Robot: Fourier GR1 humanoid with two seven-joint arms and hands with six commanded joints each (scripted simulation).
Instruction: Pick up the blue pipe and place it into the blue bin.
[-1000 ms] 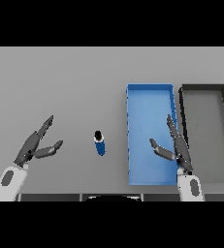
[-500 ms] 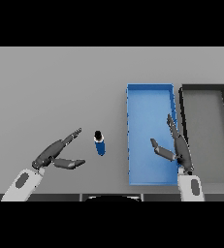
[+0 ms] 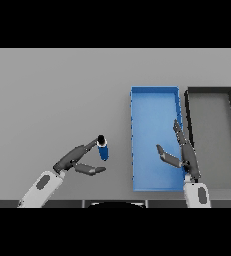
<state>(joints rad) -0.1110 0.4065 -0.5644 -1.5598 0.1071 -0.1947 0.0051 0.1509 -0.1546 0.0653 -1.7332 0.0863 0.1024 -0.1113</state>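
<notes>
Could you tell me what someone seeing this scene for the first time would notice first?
The bright blue bin stands out most, on the grey table right of centre, with a dark bin right beside it on the far right. Next comes the small blue pipe standing left of the blue bin, with the left hand open right at it, fingertips by its top. The right hand shows open over the blue bin's near right corner.

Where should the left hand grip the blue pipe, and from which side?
Grip the blue pipe around its blue middle, below the dark top end, coming from its left. It appears to stand upright on the table, so a side wrap suits it. The left hand is already there, open, fingers reaching the top and thumb lower. The blue bin lies to the right.
</notes>
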